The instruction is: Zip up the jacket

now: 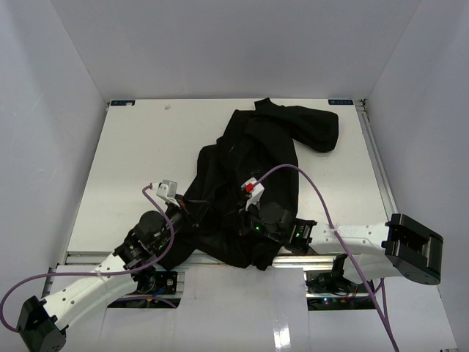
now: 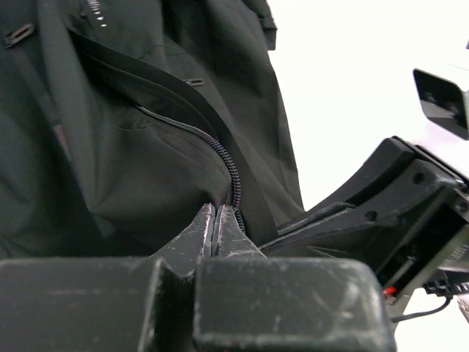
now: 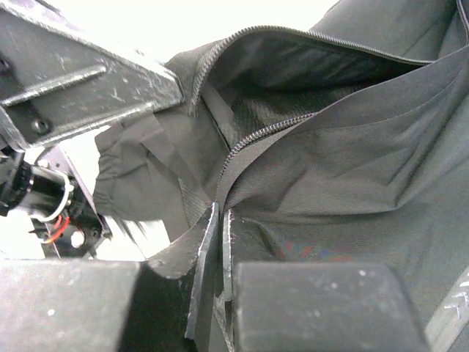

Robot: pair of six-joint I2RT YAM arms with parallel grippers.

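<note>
The black jacket (image 1: 271,154) lies crumpled from the table's near edge toward the far right, its front open. My left gripper (image 1: 196,213) is shut on the jacket's hem; in the left wrist view the jaws (image 2: 214,211) pinch the fabric (image 2: 146,169) right beside a row of zipper teeth (image 2: 227,165). My right gripper (image 1: 245,216) is shut on the other front edge; its jaws (image 3: 222,211) clamp the zipper tape below the teeth (image 3: 271,130). The second zipper edge (image 3: 308,33) curves apart above it. Both grippers sit close together, and I cannot see a slider.
The white table (image 1: 132,161) is boxed in by white walls on three sides. A metal rail (image 1: 220,268) runs along the near edge under the jacket's hem. A purple cable (image 1: 315,191) arcs over the right arm. The left arm's body (image 3: 88,81) fills the right wrist view's upper left.
</note>
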